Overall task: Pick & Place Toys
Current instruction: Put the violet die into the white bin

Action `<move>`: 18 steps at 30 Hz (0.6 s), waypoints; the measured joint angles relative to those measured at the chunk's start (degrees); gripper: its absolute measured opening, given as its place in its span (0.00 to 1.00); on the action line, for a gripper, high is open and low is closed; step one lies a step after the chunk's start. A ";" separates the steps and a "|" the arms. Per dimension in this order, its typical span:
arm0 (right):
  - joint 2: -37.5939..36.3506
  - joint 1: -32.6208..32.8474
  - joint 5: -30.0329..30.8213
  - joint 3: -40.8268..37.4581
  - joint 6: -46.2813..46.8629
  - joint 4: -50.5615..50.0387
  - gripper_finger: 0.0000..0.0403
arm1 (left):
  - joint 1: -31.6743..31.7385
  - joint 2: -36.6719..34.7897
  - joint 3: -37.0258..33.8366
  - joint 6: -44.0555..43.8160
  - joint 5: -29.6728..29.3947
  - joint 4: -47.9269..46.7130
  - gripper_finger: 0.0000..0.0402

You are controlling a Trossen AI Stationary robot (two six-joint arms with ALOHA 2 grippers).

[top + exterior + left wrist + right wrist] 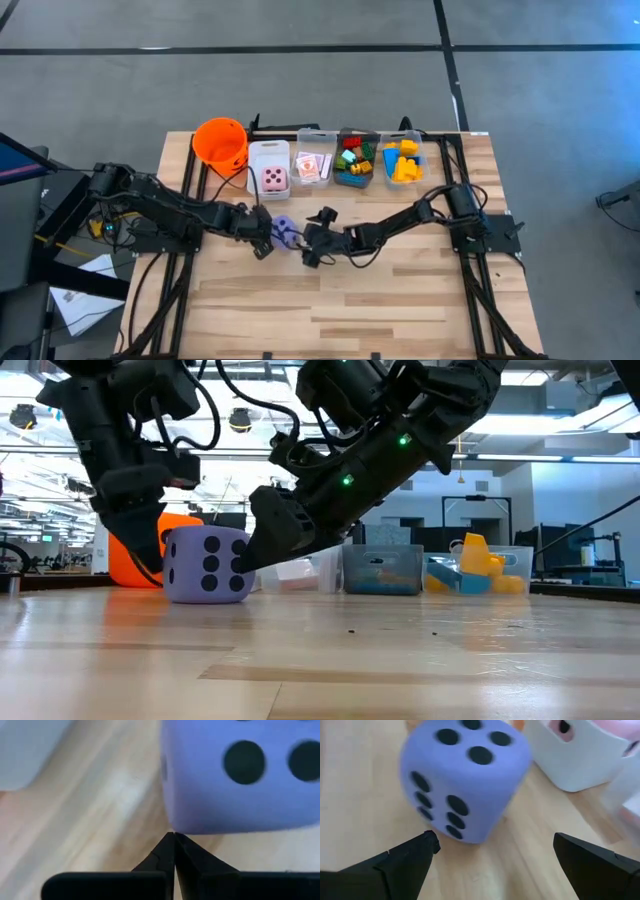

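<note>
A purple die with black dots [285, 232] rests on one face on the wooden table, between my two grippers; it also shows in the low view [207, 565]. My left gripper [173, 835] is shut, with its tips at the die's side [235, 775]. My right gripper [492, 845] is open and empty; it faces the die [465, 780] from the table's right, with one finger [427, 845] close to the die's lower edge. A pink die [273, 180] lies in a white bin. My left gripper's shut fingertips [170, 840] stand against the purple die's side at its lower edge [180, 827], coming steeply down from the table's left. I cannot tell whether they touch it. The die stands flat on the table.
Along the far edge stand an orange bucket [220, 142], the white bin [268, 155], a clear bin with cards [313, 165], a bin of mixed bricks [355, 160] and a bin of yellow and blue bricks [402, 160]. Bare wood lies toward the near edge [340, 310].
</note>
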 joint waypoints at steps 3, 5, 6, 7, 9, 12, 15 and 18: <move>0.00 0.43 -1.60 0.00 -0.27 0.46 0.99 | 1.16 0.00 0.00 1.37 -1.53 -0.09 0.00; 0.00 0.43 -1.74 0.00 -1.44 0.75 0.99 | 2.14 0.00 0.00 3.13 -1.79 -0.08 0.00; 0.00 0.46 -1.81 0.00 -2.25 0.78 0.99 | 2.67 0.00 0.00 3.93 -2.01 0.04 0.00; 0.00 0.46 -1.92 0.00 -2.98 0.82 0.99 | 3.21 0.00 0.00 4.77 -2.27 0.33 0.00; 0.00 0.42 -2.57 0.00 -3.68 0.80 0.99 | 4.29 0.00 0.00 6.71 -2.57 1.47 0.00; 0.00 0.36 -3.59 -0.02 -3.82 0.70 0.99 | 5.63 0.00 0.02 8.64 -2.62 3.23 0.00; 0.00 0.26 -5.88 -0.02 -5.17 -0.36 0.99 | 6.32 0.00 0.02 10.27 -2.60 3.28 0.00; 0.00 0.26 -9.22 -0.02 -7.51 -1.94 0.99 | 6.50 0.00 0.02 10.36 -2.55 2.33 0.00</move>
